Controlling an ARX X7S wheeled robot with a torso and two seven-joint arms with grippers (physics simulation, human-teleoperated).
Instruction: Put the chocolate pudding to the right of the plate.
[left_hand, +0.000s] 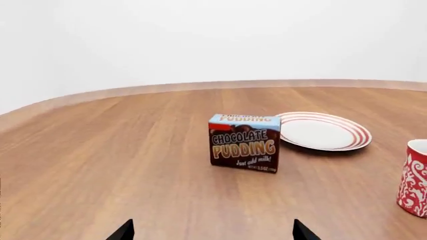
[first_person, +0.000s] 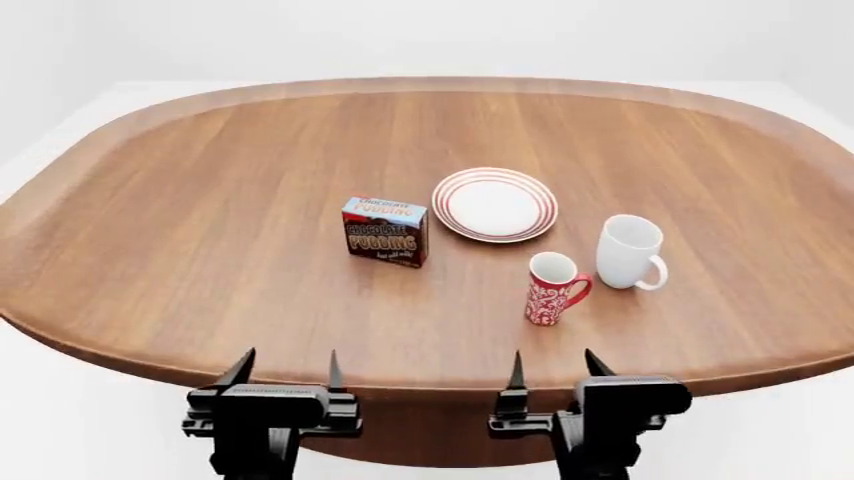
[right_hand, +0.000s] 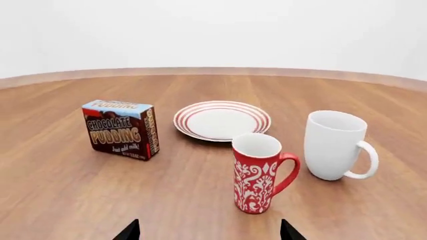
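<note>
My left end effector (first_person: 283, 372) and right end effector (first_person: 551, 371) hang at the near edge of the oval wooden surface (first_person: 187, 230), both spread apart and holding nothing, fingertips aimed out over the wood. In each wrist view only two dark fingertips (left_hand: 124, 231) show at the frame's edge, well short of anything.

Out from the left end effector, well apart from it, stands the pudding (first_person: 384, 231), resting flat on the surface. Its printed dark brown face (left_hand: 244, 149), reading "CHOCOLATE PUDDING", is turned toward me and slightly toward my left, and its light blue and red top (left_hand: 244, 119) faces up. The box's long axis runs roughly left to right across my head view, tilted a little so that its right end sits nearer me.

Just beside it, to its right and a bit farther away, lies the plate (first_person: 495, 204), white with red rings. The two look close but apart, with a thin strip of wood between them in the right wrist view.

Nearer me than the plate, ahead of the right end effector, a red mug (first_person: 550, 288) stands upright, its handle to the right. Just beside it to the right stands a white mug (first_person: 630, 252), also upright, handle turned toward me and to the right.
</note>
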